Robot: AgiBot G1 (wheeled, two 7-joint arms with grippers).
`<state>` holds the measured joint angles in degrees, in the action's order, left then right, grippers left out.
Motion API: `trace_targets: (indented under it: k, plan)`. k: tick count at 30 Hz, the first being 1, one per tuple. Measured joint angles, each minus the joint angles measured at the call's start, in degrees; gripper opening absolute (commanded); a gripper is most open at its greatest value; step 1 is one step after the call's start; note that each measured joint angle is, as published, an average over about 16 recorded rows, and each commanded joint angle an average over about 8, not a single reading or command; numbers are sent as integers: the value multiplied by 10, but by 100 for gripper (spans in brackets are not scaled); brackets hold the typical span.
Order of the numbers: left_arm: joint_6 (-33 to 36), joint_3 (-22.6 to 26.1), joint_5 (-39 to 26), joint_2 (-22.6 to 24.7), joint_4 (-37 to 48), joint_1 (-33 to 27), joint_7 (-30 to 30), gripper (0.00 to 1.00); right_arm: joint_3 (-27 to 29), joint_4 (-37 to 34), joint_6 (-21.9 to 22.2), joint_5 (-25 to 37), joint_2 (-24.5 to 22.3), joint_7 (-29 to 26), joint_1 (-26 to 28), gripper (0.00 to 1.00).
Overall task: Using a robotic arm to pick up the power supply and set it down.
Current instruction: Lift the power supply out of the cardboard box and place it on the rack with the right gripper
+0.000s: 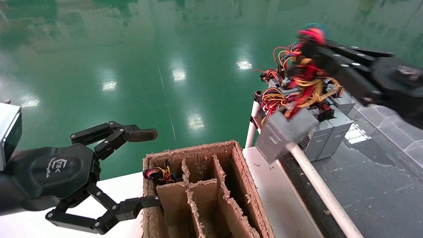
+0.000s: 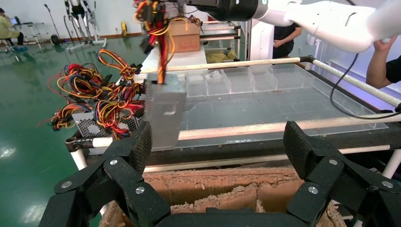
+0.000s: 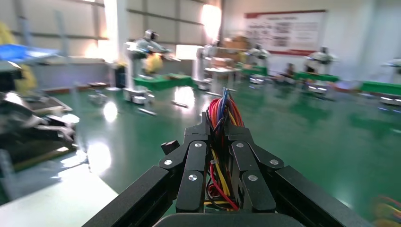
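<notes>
The power supply (image 1: 284,132), a grey metal brick, hangs tilted in the air by its red and yellow wire bundle (image 1: 305,82), over the white rail at the cart's edge. My right gripper (image 1: 310,43), at the end of the white robotic arm (image 2: 331,19), is shut on those wires (image 3: 222,106); in the right wrist view they run between the fingers of the right gripper (image 3: 218,125). The left wrist view shows the unit (image 2: 163,116) dangling beyond the box. My left gripper (image 1: 148,168) stands open beside the cardboard box, nothing between its fingers (image 2: 142,142).
A worn cardboard box (image 1: 238,155) with divider cells sits on the white table (image 1: 274,191); one cell holds a wire bundle (image 1: 158,173). Several more grey units (image 1: 330,129) with tangled wires lie on the cart behind the white rail (image 1: 314,178). A person's arm (image 2: 383,66) is nearby.
</notes>
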<state>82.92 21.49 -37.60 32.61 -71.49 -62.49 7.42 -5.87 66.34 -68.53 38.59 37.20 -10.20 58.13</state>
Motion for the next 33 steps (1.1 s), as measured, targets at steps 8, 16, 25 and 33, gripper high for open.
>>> trace_targets:
  k: [8, 16, 25, 33]
  plan:
    - [0, 0, 0, 0, 0, 0, 0, 100, 70, -12, 8, -34, -75, 26, -97, 0]
    - [0, 0, 0, 0, 0, 0, 0, 100, 119, -37, 35, -41, -119, 56, -165, 0]
    - [0, 0, 0, 0, 0, 0, 0, 100, 105, -91, 57, -7, -130, 65, -140, 0]
    - [0, 0, 0, 0, 0, 0, 0, 100, 45, -163, 52, 51, -101, 65, -44, 0]
